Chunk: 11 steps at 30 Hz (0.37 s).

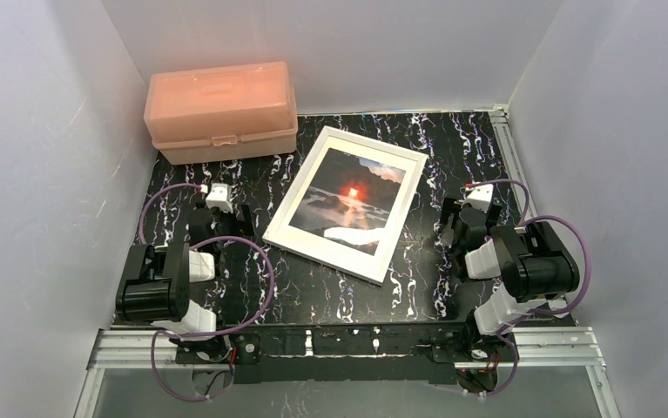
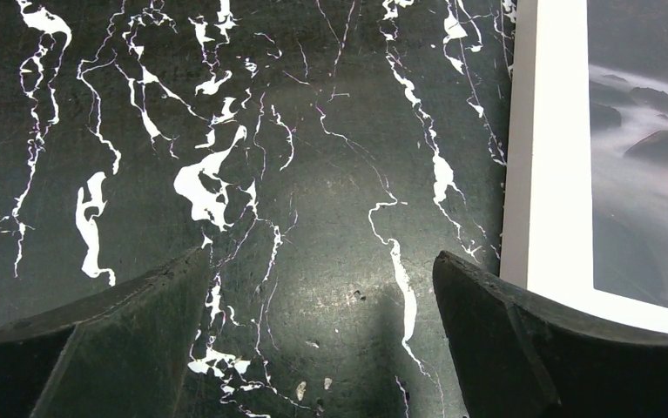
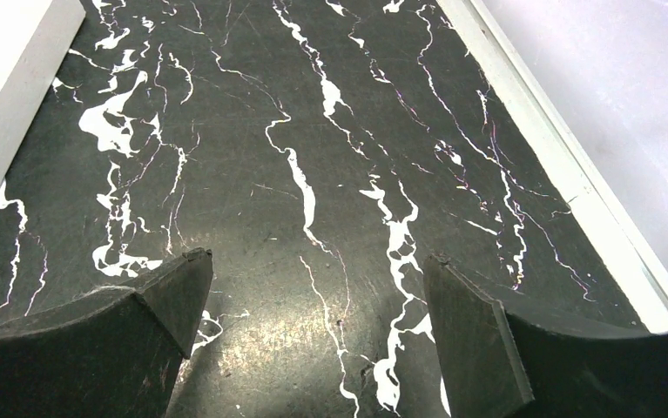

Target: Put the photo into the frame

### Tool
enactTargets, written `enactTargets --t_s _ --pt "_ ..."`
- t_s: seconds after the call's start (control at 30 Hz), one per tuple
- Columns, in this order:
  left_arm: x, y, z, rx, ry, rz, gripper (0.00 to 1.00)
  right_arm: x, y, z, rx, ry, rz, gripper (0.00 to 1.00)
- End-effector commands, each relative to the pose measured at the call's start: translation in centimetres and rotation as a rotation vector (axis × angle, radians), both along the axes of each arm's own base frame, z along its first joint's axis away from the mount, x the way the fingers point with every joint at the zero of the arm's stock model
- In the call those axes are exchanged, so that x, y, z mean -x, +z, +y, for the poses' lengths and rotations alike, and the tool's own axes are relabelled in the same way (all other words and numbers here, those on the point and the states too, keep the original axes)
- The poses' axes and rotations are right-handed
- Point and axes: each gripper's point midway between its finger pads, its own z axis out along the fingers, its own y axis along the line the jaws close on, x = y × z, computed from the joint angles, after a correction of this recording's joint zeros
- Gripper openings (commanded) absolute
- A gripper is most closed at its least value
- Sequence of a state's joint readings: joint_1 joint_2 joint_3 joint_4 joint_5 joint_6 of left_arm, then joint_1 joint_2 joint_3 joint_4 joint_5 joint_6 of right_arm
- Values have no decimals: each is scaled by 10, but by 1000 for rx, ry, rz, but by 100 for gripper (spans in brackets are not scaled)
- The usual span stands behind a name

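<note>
The white frame (image 1: pixel 288 228) lies tilted on the black marbled table in the middle of the top view, with the sunset photo (image 1: pixel 358 198) inside its border, picture side up. Its white border (image 2: pixel 546 174) and part of the photo (image 2: pixel 644 157) show at the right of the left wrist view. A frame corner (image 3: pixel 3 78) shows at the upper left of the right wrist view. My left gripper (image 1: pixel 228 216) is open and empty just left of the frame. My right gripper (image 1: pixel 452 225) is open and empty to the frame's right, above bare table.
A salmon-pink plastic box (image 1: pixel 221 111) stands at the back left corner. White walls enclose the table on three sides. A metal rail (image 3: pixel 565 165) runs along the table's right edge. Purple cables loop round both arms.
</note>
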<state>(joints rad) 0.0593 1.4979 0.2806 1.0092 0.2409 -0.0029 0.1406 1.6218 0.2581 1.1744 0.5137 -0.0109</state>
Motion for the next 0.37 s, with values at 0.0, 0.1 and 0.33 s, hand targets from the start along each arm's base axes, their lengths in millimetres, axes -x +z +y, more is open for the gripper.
enactTargets --t_s 0.0,0.1,0.33 --pt "-8 12 5 -22 18 -43 99 -5 12 1 -10 2 -46 99" --pt "-8 11 6 -22 19 -40 98 -5 12 1 -10 2 -46 99" --pt "-8 10 14 -56 98 -26 98 -5 11 1 -10 3 -45 99"
